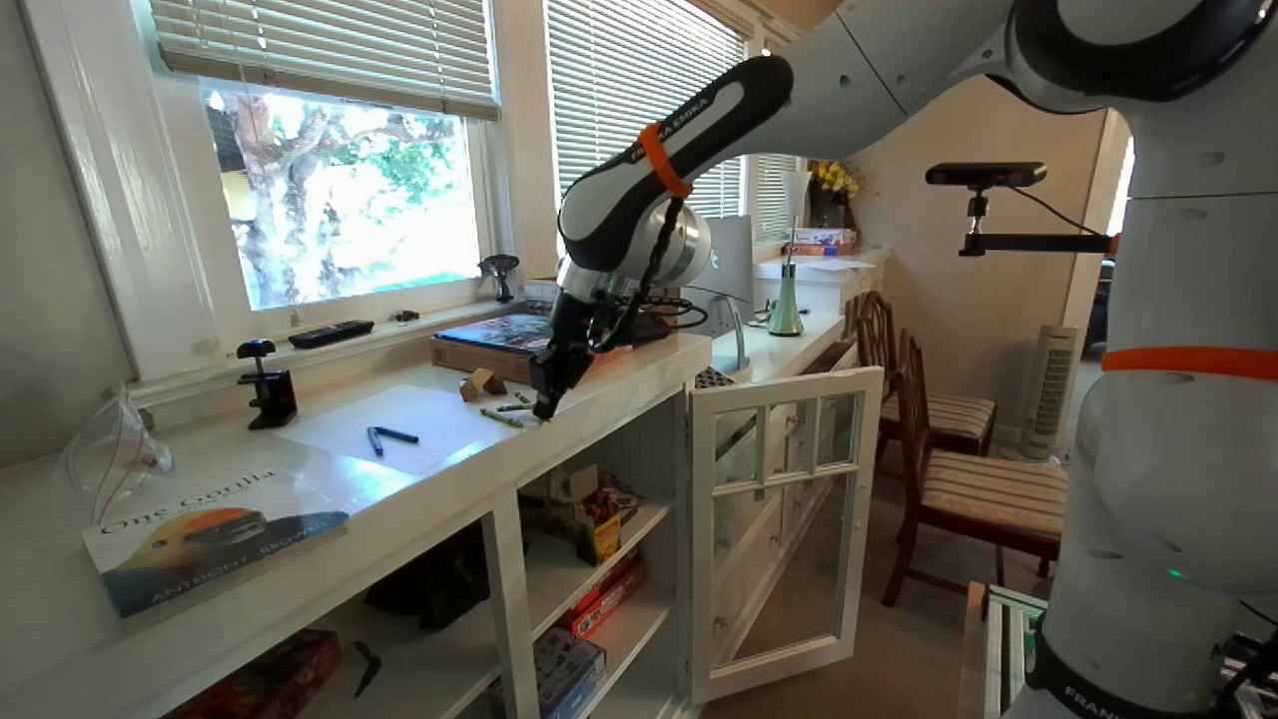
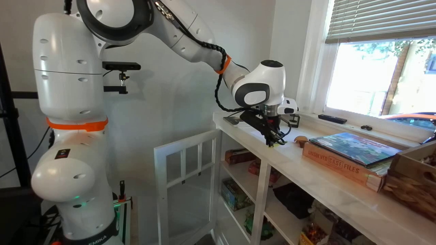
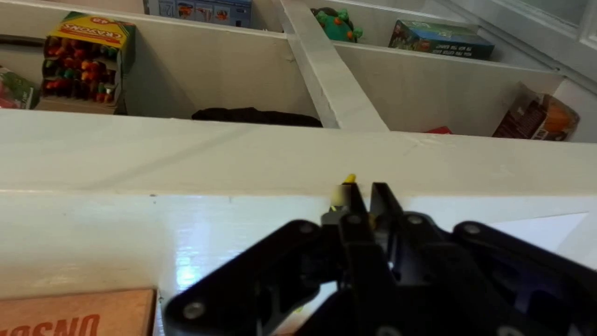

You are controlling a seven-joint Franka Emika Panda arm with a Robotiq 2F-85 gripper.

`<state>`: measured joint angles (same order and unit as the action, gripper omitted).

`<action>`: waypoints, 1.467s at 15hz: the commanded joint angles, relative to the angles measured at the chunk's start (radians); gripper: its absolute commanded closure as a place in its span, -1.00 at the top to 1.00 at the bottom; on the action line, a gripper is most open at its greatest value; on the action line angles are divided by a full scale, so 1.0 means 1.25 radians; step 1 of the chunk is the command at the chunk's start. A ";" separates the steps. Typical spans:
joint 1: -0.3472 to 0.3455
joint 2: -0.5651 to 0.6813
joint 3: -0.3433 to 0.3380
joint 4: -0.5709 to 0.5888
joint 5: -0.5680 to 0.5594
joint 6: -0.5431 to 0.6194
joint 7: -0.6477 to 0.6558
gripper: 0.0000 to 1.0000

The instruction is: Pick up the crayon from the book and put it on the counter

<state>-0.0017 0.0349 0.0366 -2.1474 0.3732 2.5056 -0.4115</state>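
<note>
The white counter (image 1: 654, 364) stretches from the lower left to the centre of an exterior view, and the robot arm (image 1: 849, 90) extends from the frame's right. Right of centre in an exterior view, a reddish-brown box (image 2: 335, 163) bears a flat, dark-covered book (image 2: 354, 148). The gripper (image 3: 364, 191) fills the lower middle of the wrist view, fingers narrowly apart; I cannot tell whether they hold anything. A yellow crayon (image 3: 349, 179) shows at the left-hand fingertip, near the frame's centre.

On the counter (image 1: 439, 504), in an exterior view, paper (image 1: 451, 421) is laid between the One Gorilla volume (image 1: 215, 539), left, and the book (image 1: 489, 338), farther right; two crayons (image 1: 398, 435) are set on the paper.
</note>
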 commanded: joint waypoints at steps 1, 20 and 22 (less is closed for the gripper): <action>0.003 0.027 -0.001 0.018 -0.007 0.010 0.019 -0.95; -0.005 0.011 0.002 0.049 -0.001 -0.008 0.013 0.99; -0.005 -0.009 0.000 0.052 -0.007 -0.037 0.005 0.98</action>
<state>-0.0036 0.0605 0.0382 -2.0835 0.3732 2.5102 -0.3975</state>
